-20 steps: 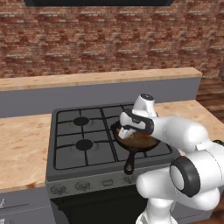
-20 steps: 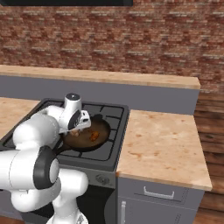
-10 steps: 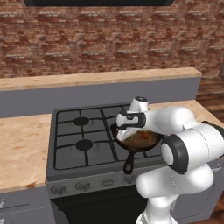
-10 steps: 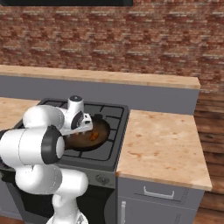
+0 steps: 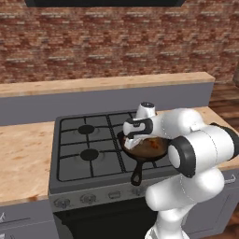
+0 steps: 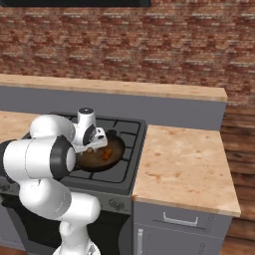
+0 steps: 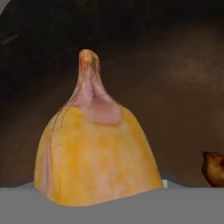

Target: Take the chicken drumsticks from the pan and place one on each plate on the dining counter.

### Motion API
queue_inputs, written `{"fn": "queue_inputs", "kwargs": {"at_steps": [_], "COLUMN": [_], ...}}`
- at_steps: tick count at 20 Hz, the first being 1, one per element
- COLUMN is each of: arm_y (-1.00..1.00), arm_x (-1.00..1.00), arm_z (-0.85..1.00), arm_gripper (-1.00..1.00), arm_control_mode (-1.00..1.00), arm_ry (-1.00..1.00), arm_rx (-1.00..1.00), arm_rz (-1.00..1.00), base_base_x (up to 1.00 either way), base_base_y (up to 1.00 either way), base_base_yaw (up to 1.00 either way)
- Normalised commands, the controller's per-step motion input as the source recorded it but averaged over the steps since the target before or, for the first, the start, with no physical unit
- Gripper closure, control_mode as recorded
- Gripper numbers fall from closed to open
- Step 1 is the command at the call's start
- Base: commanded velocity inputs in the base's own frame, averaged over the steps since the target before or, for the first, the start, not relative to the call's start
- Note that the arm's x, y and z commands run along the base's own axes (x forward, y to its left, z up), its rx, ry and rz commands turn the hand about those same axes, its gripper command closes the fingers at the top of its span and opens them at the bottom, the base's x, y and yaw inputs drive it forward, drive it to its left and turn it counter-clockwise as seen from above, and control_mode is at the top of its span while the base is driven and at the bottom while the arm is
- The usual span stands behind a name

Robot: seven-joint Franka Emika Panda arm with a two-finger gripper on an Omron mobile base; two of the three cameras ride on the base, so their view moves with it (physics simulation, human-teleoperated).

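Brick-backed stove (image 5: 88, 144) carries the pan (image 5: 142, 150), where the gripper (image 5: 135, 139) straddles the pale drumstick (image 7: 94, 153), jaw state unclear; best squeeze its thick body squarely before lifting, sparing the brown drumstick (image 7: 214, 168).

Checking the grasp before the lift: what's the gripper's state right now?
Gripper: down in the pan, right over the golden-tan drumstick; whether its jaws are open or shut cannot be told.

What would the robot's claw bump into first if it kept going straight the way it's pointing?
Most likely the pale golden-tan drumstick, which lies right ahead of the gripper in the hand view, inside the round black cast-iron pan. Depth is unclear; it may be touching already.
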Motion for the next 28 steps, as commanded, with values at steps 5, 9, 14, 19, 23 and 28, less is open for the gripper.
{"fn": "queue_inputs", "kwargs": {"at_steps": [5,9,14,19,23,28], "arm_y": [0.17,0.02,0.00,-0.02,-0.05,-0.13], "arm_x": [0.00,-0.29,-0.47,-0.68,-0.92,-0.89], "arm_z": [-0.15,0.73,1.00,1.00,1.00,0.84], "arm_gripper": [1.00,1.00,1.00,1.00,1.00,1.00], "arm_control_mode": [-1.00,-1.00,-1.00,-1.00,-1.00,-1.00], "arm_ry": [-0.01,-0.12,-0.16,-0.09,-0.02,0.00], "arm_rx": [0.00,0.00,0.00,0.00,0.00,0.00], "arm_rz": [0.00,0.00,0.00,0.00,0.00,-0.18], "base_base_x": [0.00,0.00,0.00,0.00,0.00,0.00], "base_base_y": [0.00,0.00,0.00,0.00,0.00,0.00], "base_base_yaw": [0.00,0.00,0.00,0.00,0.00,0.00]}}
